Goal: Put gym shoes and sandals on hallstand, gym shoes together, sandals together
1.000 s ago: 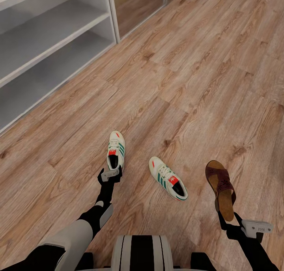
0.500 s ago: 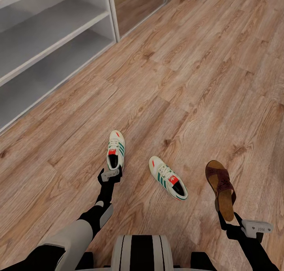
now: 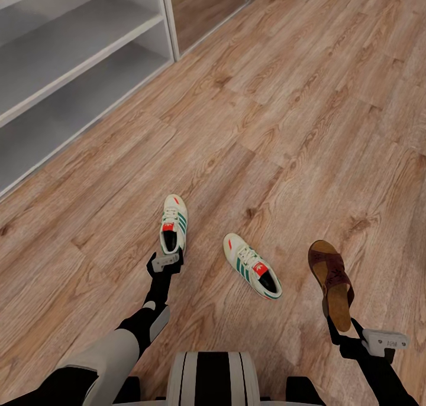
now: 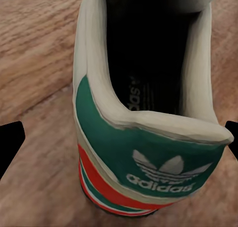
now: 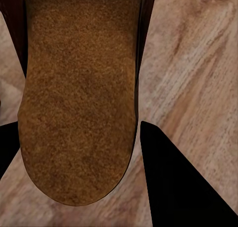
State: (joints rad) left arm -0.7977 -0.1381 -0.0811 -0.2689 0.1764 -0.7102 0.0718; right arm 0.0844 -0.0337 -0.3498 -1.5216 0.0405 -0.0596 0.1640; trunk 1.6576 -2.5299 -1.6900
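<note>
One gym shoe (image 3: 173, 220) lies on the corridor floor (image 3: 284, 116) with its toe pointing away from me. My left gripper (image 3: 167, 255) is open at its heel; in the left wrist view the green heel (image 4: 144, 147) sits between the spread fingertips (image 4: 10, 142). The second gym shoe (image 3: 252, 266) lies to its right, angled. My right gripper (image 3: 340, 326) is shut on the heel of a maroon sandal (image 3: 330, 276), held just above the floor. Its cork footbed (image 5: 79, 88) lies between both fingers (image 5: 168, 187). The hallstand (image 3: 65, 57) stands at the far left.
A tall white post (image 3: 167, 16) ends the hallstand, with a glass-fronted panel (image 3: 207, 7) beyond it. Open wood flooring stretches ahead and to the right. My own base (image 3: 213, 379) shows at the bottom edge.
</note>
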